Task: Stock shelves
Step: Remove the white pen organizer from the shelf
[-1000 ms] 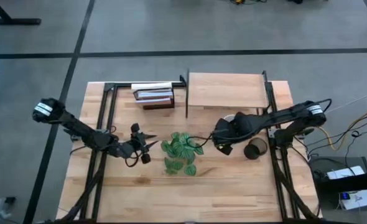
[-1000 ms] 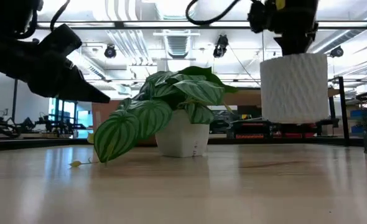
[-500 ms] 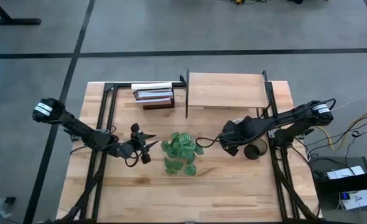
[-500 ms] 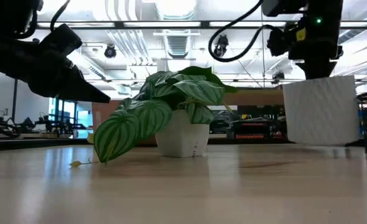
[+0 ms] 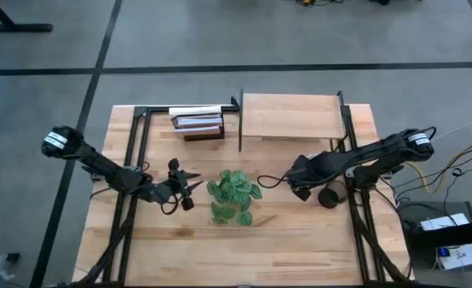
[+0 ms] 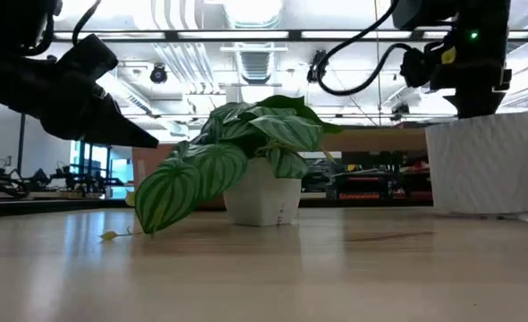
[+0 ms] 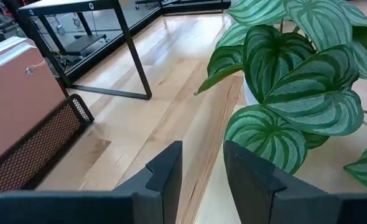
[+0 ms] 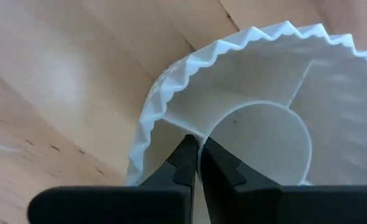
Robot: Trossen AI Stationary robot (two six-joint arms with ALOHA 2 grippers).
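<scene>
A white ribbed pot (image 6: 483, 161) stands upright at the table's right, with my right gripper (image 8: 196, 155) shut on its inner ring from above; in the high view the gripper (image 5: 302, 188) hides it. A potted plant with striped green leaves (image 5: 234, 194) sits mid-table in a white pot (image 6: 262, 199). Just left of its leaves, my left gripper (image 5: 190, 186) hangs open and holds nothing; the wrist view shows its fingers (image 7: 202, 168) apart. The shelves (image 5: 288, 116) stand at the far edge, right of centre. My right gripper pinches the white pot's inner ring between its two fingers, which point down from above. One finger seems to be inside the ring and one outside. The pot hangs upright below the fingers, its base (image 6: 483, 211) at tabletop level; I cannot tell whether it rests there.
A dark mesh cup (image 5: 329, 196) stands right beside the right gripper, toward the table's right edge. A dark rack with books (image 5: 198, 122) sits just left of the shelves. Black frame bars (image 5: 132, 160) run along the table's sides. Bare wood lies along the near edge.
My right gripper has carried the white pot toward the table's right and near edges and down, from well above the tabletop to table level. The pot has stayed upright.
</scene>
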